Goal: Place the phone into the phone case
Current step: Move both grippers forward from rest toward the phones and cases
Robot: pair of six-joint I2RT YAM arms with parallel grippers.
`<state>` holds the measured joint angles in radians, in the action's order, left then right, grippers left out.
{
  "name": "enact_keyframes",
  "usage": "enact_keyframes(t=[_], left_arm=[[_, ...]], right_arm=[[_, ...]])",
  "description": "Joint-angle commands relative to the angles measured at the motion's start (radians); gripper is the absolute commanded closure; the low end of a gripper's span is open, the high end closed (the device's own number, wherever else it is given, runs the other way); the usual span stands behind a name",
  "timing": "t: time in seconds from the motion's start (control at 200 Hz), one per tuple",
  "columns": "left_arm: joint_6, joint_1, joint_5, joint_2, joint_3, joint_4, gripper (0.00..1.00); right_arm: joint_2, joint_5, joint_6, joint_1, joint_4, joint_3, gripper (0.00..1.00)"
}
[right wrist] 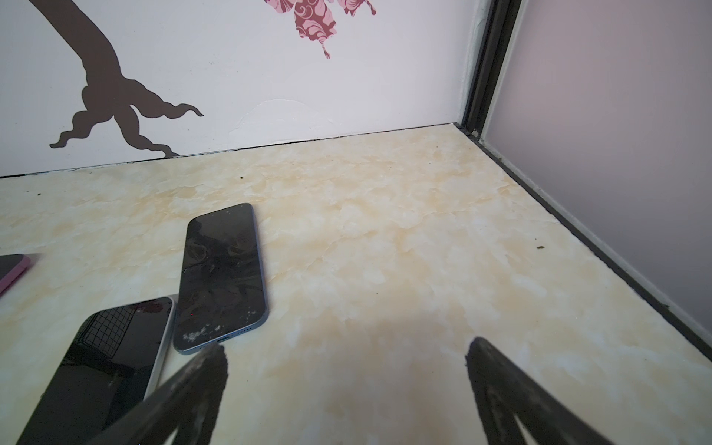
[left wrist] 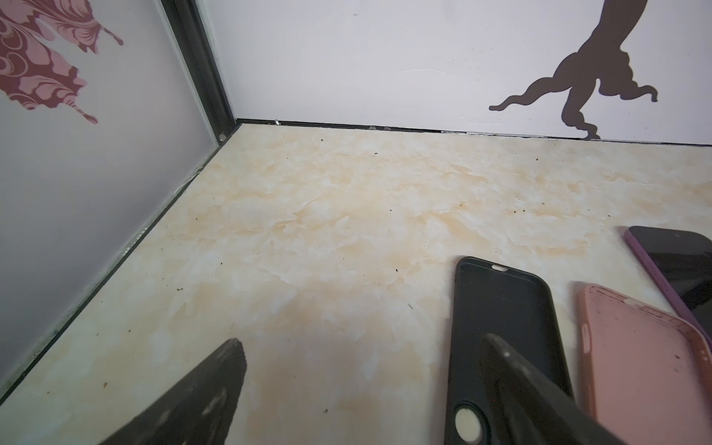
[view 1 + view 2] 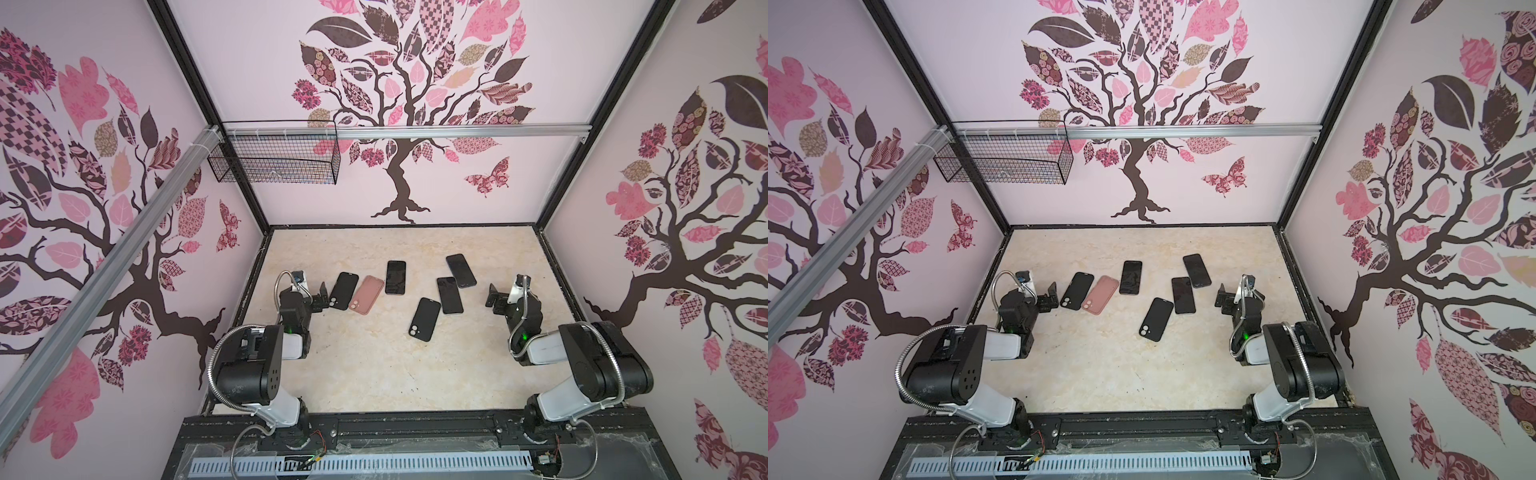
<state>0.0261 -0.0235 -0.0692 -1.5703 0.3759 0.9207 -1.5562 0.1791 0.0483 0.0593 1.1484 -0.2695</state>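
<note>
Three dark-screened phones lie flat on the marble floor: a purple-edged phone (image 3: pixel 395 277) (image 2: pixel 678 266), a blue-edged phone (image 3: pixel 461 270) (image 1: pixel 221 269) and a white-edged phone (image 3: pixel 449 295) (image 1: pixel 111 346). An empty black phone case (image 3: pixel 343 291) (image 2: pixel 501 308) lies beside a pink phone case (image 3: pixel 366 294) (image 2: pixel 635 346); another black case (image 3: pixel 424 319) lies nearer the middle. My left gripper (image 3: pixel 322 297) (image 2: pixel 362 343) stands open, one finger over the black case's edge. My right gripper (image 3: pixel 494 296) (image 1: pixel 346 346) is open and empty, right of the blue phone.
Walls with black frame posts close the floor on the left (image 2: pixel 200 73), right (image 1: pixel 489 65) and back. A wire basket (image 3: pixel 274 158) hangs high on the back-left rail. Bare floor (image 3: pixel 365 374) lies in front of the phones.
</note>
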Motion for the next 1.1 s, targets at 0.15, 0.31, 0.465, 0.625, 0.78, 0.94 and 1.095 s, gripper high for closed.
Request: enact_keyframes(t=[0.15,0.31,0.465,0.625,0.78,0.94,1.095], left_arm=[[-0.004,0.113,-0.337,0.263,0.057,-0.287,0.03],[0.102,0.148,-0.406,0.428,0.228,-0.670,0.03],[0.174,0.217,-0.452,0.533,0.344,-1.024,0.03],[0.215,0.341,-0.430,0.607,0.453,-1.277,0.03],[0.338,0.371,-0.188,0.627,0.531,-1.503,0.03],[0.413,0.443,-0.052,0.647,0.509,-1.556,0.03],[0.454,0.556,-0.032,0.590,0.519,-1.554,0.04]], right_arm=[[0.239,0.038,0.011,-0.001,-0.364,-0.122,0.00],[0.400,0.011,0.125,0.003,-0.691,-0.207,0.00],[0.488,-0.011,0.200,0.068,-0.908,-0.284,0.00],[0.488,-0.048,0.200,0.159,-1.143,-0.429,0.00],[0.445,-0.179,0.216,0.162,-1.342,-0.540,0.00],[0.416,-0.261,0.203,0.174,-1.495,-0.600,0.00],[0.450,-0.262,0.181,0.179,-1.538,-0.589,0.00]])
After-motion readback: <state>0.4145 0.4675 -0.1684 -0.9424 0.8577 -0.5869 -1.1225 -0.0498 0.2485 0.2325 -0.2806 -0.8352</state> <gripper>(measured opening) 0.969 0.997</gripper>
